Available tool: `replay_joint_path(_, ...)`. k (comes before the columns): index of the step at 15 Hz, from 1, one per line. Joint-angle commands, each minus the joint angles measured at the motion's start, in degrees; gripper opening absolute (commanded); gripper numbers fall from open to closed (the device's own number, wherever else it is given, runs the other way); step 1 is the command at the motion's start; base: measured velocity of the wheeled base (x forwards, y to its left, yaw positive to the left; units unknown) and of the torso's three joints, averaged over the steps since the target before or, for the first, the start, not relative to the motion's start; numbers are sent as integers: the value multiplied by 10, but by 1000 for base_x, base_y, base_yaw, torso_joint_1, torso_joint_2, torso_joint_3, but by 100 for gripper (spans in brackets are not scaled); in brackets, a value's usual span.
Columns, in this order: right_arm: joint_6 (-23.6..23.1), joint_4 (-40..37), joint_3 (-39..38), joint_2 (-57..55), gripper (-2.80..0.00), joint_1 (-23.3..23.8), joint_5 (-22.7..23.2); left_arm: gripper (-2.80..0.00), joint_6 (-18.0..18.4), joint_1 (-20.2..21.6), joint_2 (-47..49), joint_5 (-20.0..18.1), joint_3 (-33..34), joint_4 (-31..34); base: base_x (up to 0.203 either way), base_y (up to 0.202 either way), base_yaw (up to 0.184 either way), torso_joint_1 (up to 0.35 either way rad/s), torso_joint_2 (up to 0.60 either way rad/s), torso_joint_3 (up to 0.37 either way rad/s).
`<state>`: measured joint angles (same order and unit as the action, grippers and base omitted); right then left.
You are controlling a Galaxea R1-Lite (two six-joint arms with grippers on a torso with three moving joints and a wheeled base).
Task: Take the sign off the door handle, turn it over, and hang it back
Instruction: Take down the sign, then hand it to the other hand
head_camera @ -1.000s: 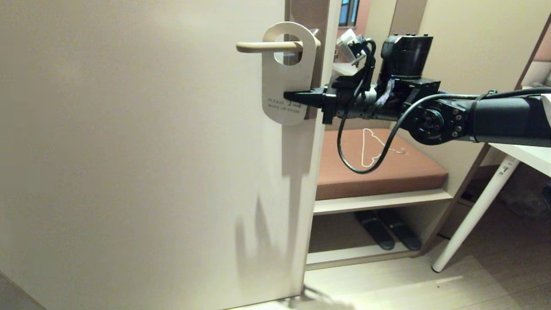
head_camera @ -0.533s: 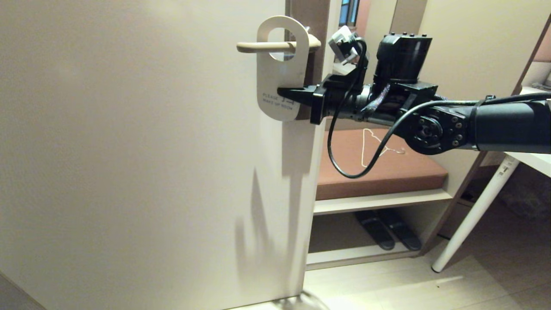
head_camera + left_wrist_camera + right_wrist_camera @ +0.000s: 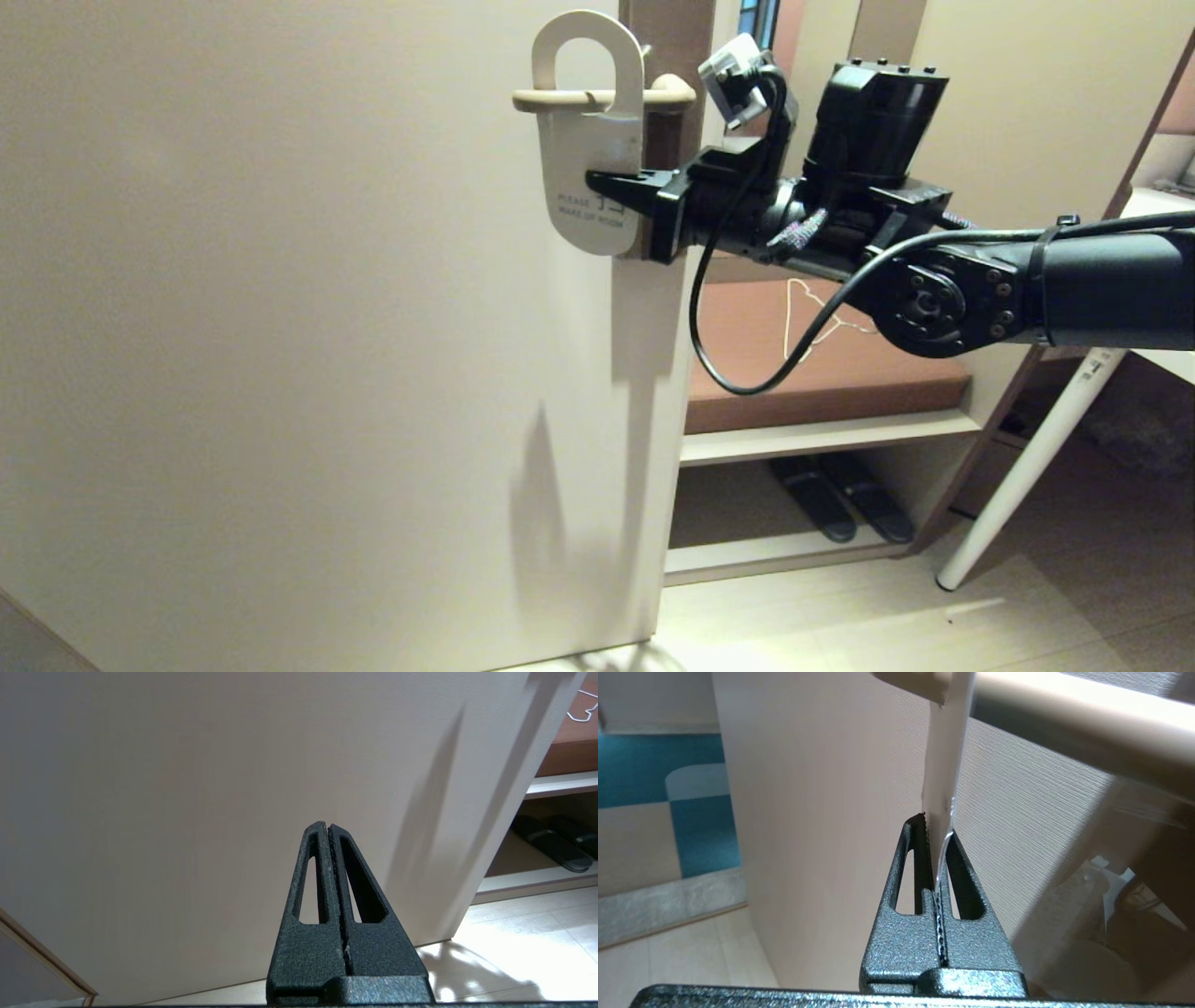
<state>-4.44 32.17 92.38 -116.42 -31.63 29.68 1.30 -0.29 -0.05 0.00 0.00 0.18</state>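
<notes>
At door, top centre of head cam: what I've got rn.
Sign (image 3: 586, 177): white face toward me, dark grey "PLEASE MAKE UP ROOM" low on the card. Hole is up top, lever runs through it near the hole's lower edge. Card hangs roughly upright against the door (image 3: 280, 327), its lower half below the lever.
Door handle (image 3: 602, 96): cream lever, level, free end pointing to robot's left; knuckle end sits on the brown plate (image 3: 667, 42) by the door edge.
Right gripper (image 3: 607, 182): reaching in level from the right, fingers clamped on the sign's right edge approx mid-card, just above the text. Wrist cam confirms: card edge-on (image 3: 941, 779) pinched between both fingers, handle bar (image 3: 1064, 723) passing through the card just beyond the tips.
Left gripper (image 3: 329, 833): parked low, facing the door's blank lower panel, fingers pressed together w/ nothing between them. Not in head cam.
Behind the door edge: brown cushioned bench (image 3: 840, 373) w/ thin white wire hanger (image 3: 808, 317) lying on it, dark slippers (image 3: 840, 504) on the shelf beneath, white table leg (image 3: 1027, 476) far right.
</notes>
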Motion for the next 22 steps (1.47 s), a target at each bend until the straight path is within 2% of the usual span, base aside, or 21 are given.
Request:
replay_joint_path(1,0,9,-11,1,-280,-11,-8,-280,0,0,0,0,0,0,0,0,0,0,0,0)
replay_joint_path(5,-2,12,-23,0,-280,-24,-24,-280,0,0,0,0,0,0,0,0,0,0,0,0)
replay_joint_path(14,-4,47,-26,-17,-280,-52,-28,-280,0,0,0,0,0,0,0,0,0,0,0,0)
replay_joint_path(17,-4,50,-23,-29,-280,-57,-45,-280,0,0,0,0,0,0,0,0,0,0,0,0)
replay_joint_path(22,-2,63,-45,-7,-280,-59,-42,-280,0,0,0,0,0,0,0,0,0,0,0,0)
